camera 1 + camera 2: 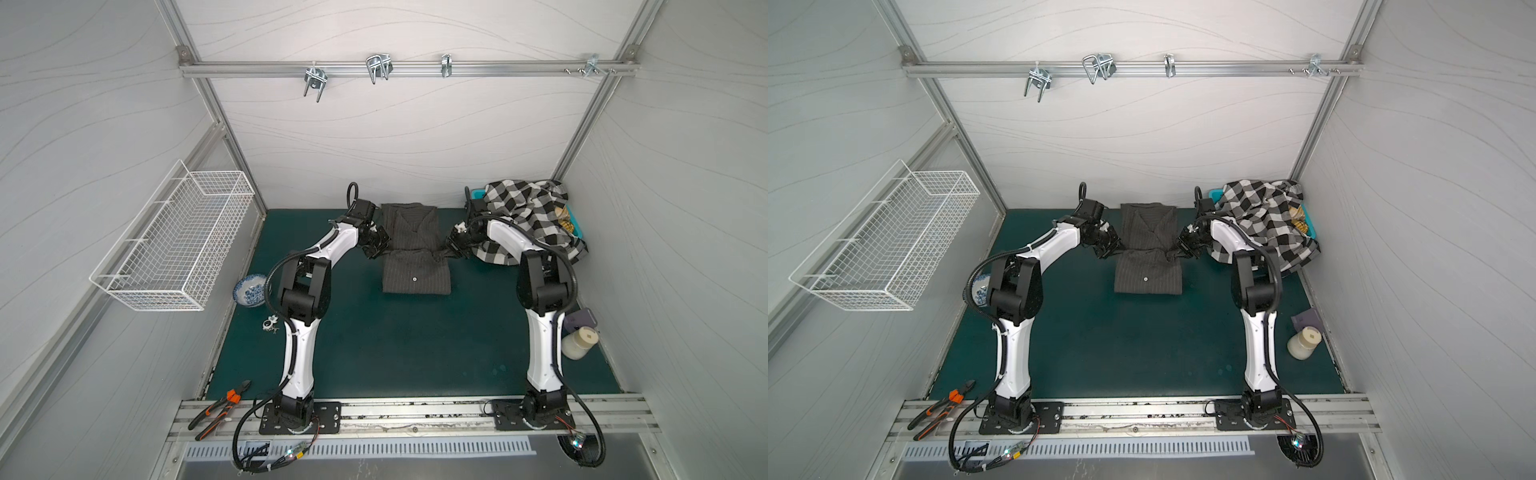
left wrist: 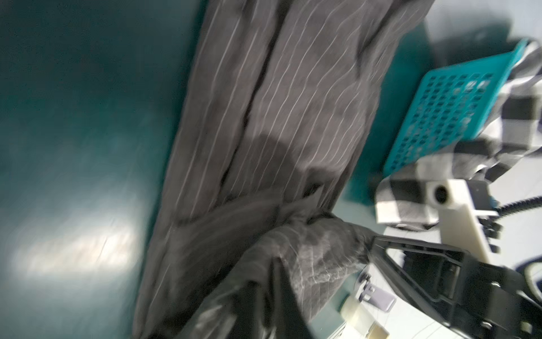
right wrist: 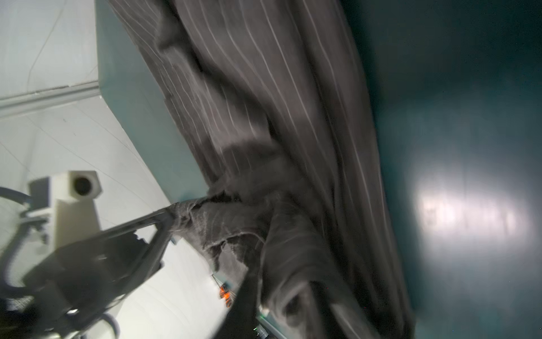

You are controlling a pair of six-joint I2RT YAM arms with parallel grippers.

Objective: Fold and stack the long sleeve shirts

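Between the left gripper (image 1: 377, 248) and the right gripper (image 1: 448, 248) lies the pinstriped shirt (image 1: 415, 276), folded on the green mat (image 1: 374, 340) — each gripper, jaws narrow, pinches a bunched side edge of it. Just beyond the right gripper's outer side, the checked shirt (image 1: 523, 212) drapes over a teal basket (image 1: 478, 193).

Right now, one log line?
step: folding | left jaws: gripping pinstriped shirt | right jaws: gripping same | checked shirt: draped over basket
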